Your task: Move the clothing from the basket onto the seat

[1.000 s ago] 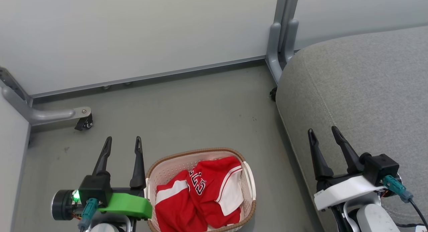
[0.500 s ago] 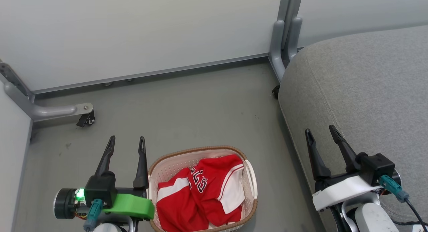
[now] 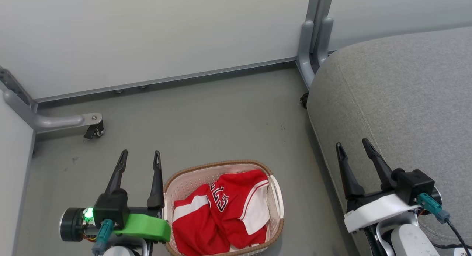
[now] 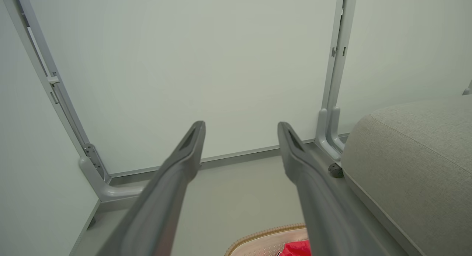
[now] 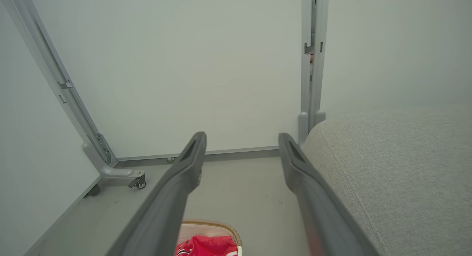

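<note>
The clothing, red with white stripes and dark lettering, lies crumpled in the basket, cream-white with a brown rim, on the floor at the bottom centre of the head view. My left gripper stands open just left of the basket, nothing between its fingers. Over the left edge of the grey seat, my right gripper is open and empty too. In the left wrist view the basket rim and a scrap of red clothing peek in at the bottom. The right wrist view shows the clothing low down and the seat to the right.
Pale partition panels close off the back, with a grey post beside the seat's corner. A grey foot with a caster juts out at the left. Bare grey floor lies between basket and panels.
The whole head view shifted slightly between the earliest frame and now, so the camera moved. Both grippers stay open and the clothing lies unchanged in the basket.
</note>
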You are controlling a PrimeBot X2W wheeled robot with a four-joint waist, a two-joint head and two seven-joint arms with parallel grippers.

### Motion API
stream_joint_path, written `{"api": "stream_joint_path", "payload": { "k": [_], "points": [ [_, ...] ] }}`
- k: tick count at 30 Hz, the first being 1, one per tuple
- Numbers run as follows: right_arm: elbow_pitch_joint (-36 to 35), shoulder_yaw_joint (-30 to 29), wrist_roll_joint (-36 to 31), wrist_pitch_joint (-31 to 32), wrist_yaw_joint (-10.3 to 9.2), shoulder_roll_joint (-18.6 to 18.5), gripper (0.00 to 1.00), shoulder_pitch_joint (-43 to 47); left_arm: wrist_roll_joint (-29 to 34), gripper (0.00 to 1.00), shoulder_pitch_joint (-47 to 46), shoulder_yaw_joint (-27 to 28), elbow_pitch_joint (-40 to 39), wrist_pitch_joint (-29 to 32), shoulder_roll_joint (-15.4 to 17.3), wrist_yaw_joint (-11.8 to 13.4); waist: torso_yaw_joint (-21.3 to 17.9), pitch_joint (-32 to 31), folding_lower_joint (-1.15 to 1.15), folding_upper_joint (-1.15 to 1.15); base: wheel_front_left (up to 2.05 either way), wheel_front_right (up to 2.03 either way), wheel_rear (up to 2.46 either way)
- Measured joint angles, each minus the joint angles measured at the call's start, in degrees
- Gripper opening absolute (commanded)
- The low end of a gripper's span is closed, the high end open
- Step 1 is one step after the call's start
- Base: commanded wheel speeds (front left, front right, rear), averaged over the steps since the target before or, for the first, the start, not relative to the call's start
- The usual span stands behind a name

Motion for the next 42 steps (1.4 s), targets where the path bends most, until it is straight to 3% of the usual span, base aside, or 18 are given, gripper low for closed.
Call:
{"api": "stream_joint_path", "payload": {
  "k": [7, 17, 28, 42],
  "points": [
    [0.0, 0.34, -0.01, 0.0, 0.0, 0.0, 1.0, -0.77, -0.27, 1.0, -1.66, -0.56, 0.32, -0.01, 0.01, -0.16, -0.38, 0.59, 0.0, 0.0, 0.0, 0.0, 0.0],
    [-2.23, 1.11, 0.02, -0.08, 0.01, -0.03, 1.0, -4.12, 0.35, 1.0, -8.16, -1.76, 4.02, -0.01, 0.55, -3.15, -3.18, 4.06, 0.0, 0.0, 0.0, 0.0, 0.0],
    [-5.88, 3.27, 0.77, -0.08, 0.01, -0.07, 1.0, -11.8, 1.58, 1.0, -19.28, -4.28, 14.8, -0.01, 1.76, -5.64, -7.72, 12.45, 0.0, 0.0, 0.0, 0.0, 0.0],
    [-11.11, 4.26, 2.07, -0.09, 0.01, -0.11, 1.0, -20.81, 3.01, 1.0, -31.76, -7.24, 29.67, -0.01, 3.86, -6.72, -13.24, 26.15, 0.0, 0.0, 0.0, 0.0, 0.0]
  ]
}}
